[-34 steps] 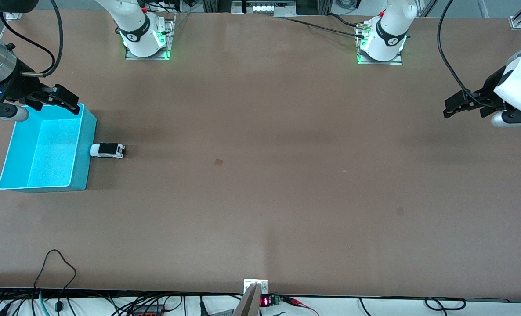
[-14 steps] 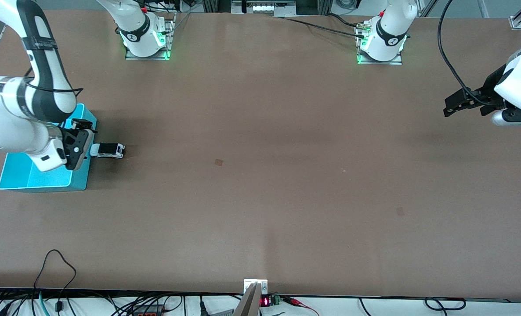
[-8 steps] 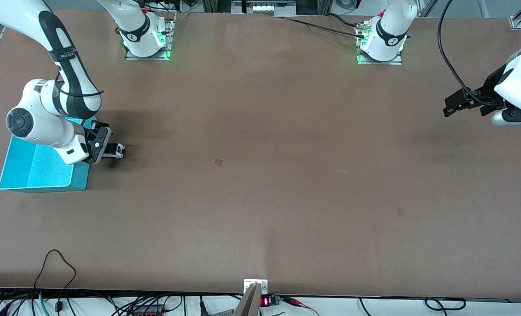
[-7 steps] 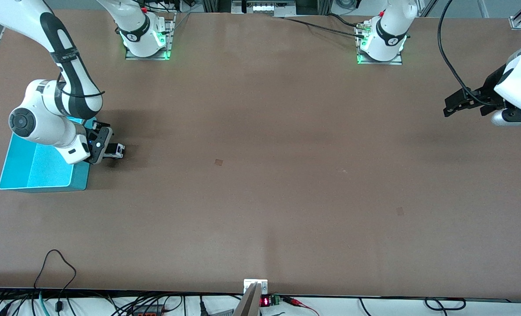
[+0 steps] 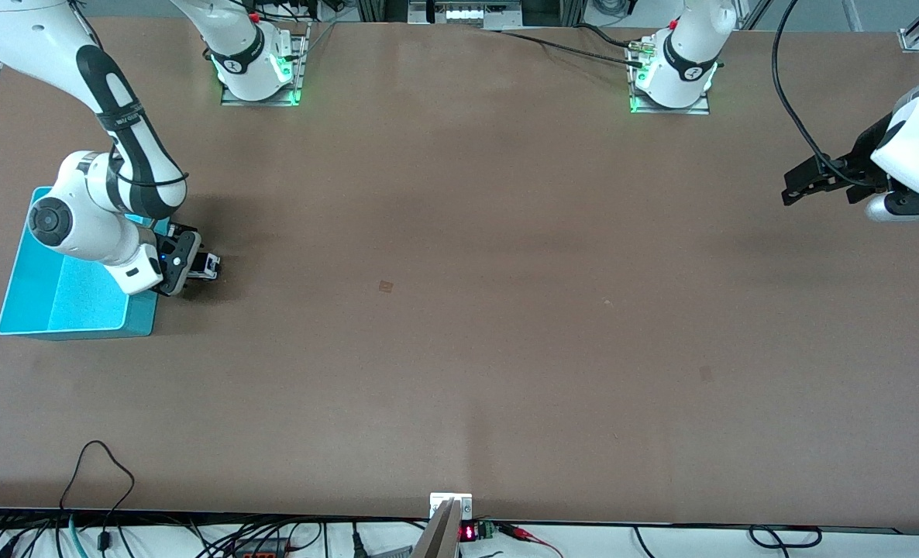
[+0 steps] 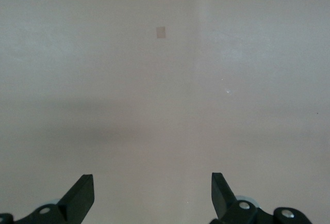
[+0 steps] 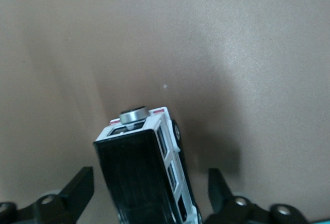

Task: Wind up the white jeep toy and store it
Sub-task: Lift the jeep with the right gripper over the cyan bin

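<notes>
Surface (image 5: 459, 310): broad flat brown top with a matte, faintly mottled finish; a small darker square patch sits near its middle.
Bin (image 5: 64, 298): turquoise plastic, rectangular and open-topped with smooth walls and rounded corners, standing at the right arm's end of the surface; the right arm partly covers it.
Right arm: white rounded shells with black joints, bent down low over the bin's edge and the toy.
Left arm: waits raised at its own end of the surface.
Left end effector (image 5: 804, 186): black two-finger part, fingers (image 6: 82, 195) spread wide over bare surface with nothing between them.
Right end effector (image 7: 149, 195): black, angular fingers (image 7: 77, 188) standing on either side of the toy with a visible gap on each side, not clamped.
White jeep toy (image 7: 147, 172): small boxy glossy white car, flat black rectangular roof panel, dark side windows, dark wheel, a round silver-grey knob at the end pointing away from the right wrist.
Toy place: on the surface, just beside the bin's wall that faces the left arm's end (image 5: 208, 266).
Toy long axis: lies along the surface's length, one end toward the bin, the other toward the left arm's end.
</notes>
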`<state>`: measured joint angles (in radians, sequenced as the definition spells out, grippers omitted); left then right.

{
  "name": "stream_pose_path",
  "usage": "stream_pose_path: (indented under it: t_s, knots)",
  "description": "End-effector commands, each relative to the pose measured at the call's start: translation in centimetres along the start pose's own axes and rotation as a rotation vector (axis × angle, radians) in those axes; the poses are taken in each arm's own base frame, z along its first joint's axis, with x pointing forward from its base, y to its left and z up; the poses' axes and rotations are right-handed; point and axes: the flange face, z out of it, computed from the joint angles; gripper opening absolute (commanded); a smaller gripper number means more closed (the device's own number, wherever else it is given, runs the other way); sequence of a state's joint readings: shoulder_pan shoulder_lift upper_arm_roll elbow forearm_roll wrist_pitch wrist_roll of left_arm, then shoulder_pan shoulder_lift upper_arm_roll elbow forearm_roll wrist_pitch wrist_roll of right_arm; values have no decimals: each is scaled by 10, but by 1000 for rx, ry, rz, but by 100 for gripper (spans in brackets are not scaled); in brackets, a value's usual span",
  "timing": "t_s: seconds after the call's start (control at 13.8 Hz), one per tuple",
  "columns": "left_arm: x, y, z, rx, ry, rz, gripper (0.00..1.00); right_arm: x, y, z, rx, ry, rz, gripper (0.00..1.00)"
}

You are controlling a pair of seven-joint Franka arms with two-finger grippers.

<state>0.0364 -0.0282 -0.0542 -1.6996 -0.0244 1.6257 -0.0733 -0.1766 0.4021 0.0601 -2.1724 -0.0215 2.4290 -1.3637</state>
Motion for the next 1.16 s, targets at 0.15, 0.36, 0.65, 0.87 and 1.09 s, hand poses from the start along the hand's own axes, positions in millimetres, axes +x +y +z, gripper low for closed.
stream_pose_path:
  t_s: [0.15,0.36,0.65,0.87,1.09]
  knots:
    - [-4,-2,-7,9,-1,-7,100,3,1,-6,-19,15,-37,18]
    - [-4,-3,-6,9,-3,-8,100,12,7,-28,-57,22,-49,0]
    - [-4,-3,-7,9,-1,-8,100,45,28,-102,-155,91,-55,0]
    - [-4,-3,-6,9,-3,-8,100,62,44,-152,-170,168,-18,0]
    - [-4,-3,-7,9,-1,-8,100,43,43,-184,-149,200,190,0]
